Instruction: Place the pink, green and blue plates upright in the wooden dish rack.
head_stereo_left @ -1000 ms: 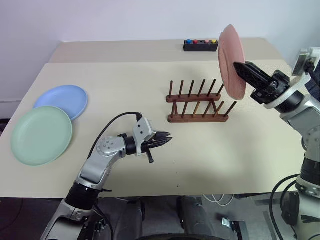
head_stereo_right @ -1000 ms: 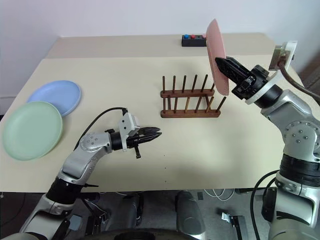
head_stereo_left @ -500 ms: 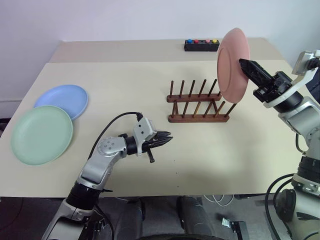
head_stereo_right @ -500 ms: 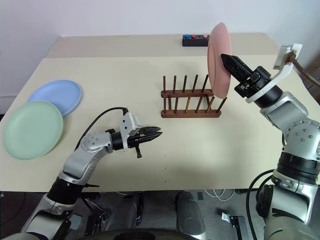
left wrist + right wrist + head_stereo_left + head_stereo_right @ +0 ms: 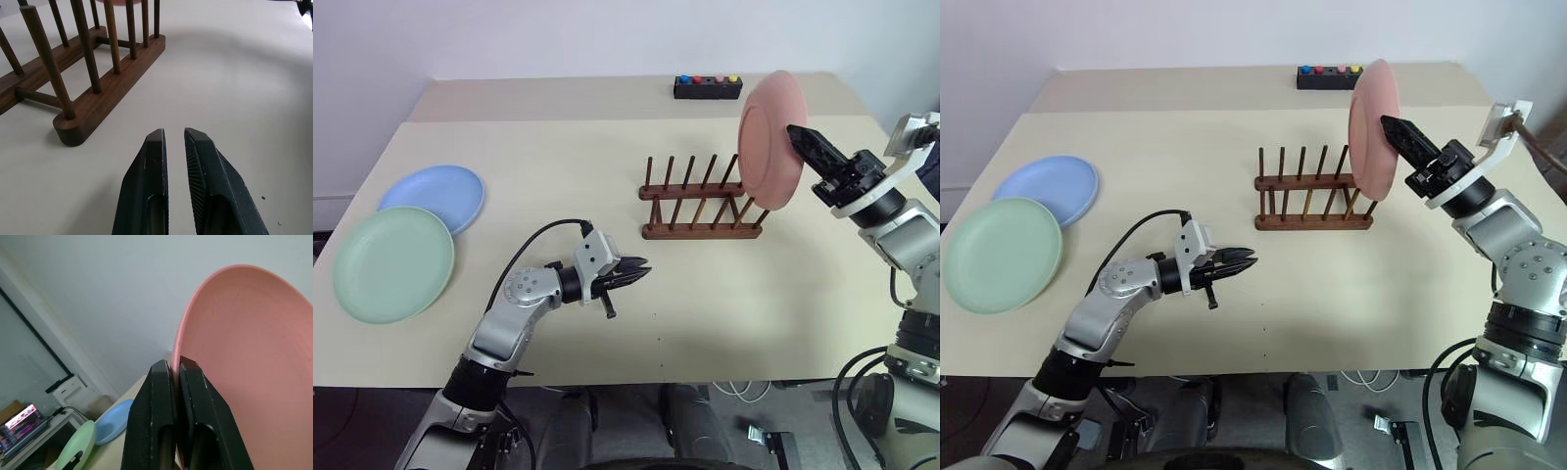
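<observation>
Since a second ago, pink plate (image 5: 771,140) has rolled to face the rack.

Head views: right end effector (image 5: 800,139) pinches its rim above wooden dish rack (image 5: 701,204); green plate (image 5: 393,262) and blue plate (image 5: 437,196) lie flat on surface (image 5: 558,157).

Left wrist view: left end effector (image 5: 174,139) nearly closed, empty.

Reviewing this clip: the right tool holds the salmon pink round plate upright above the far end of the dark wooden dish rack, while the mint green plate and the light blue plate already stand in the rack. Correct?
Not quite. The mint green plate and the light blue plate lie flat on the table, far from the dark wooden dish rack, as the left eye view shows. The rest holds: the right tool grips the salmon pink round plate upright by the rack's end.
</observation>
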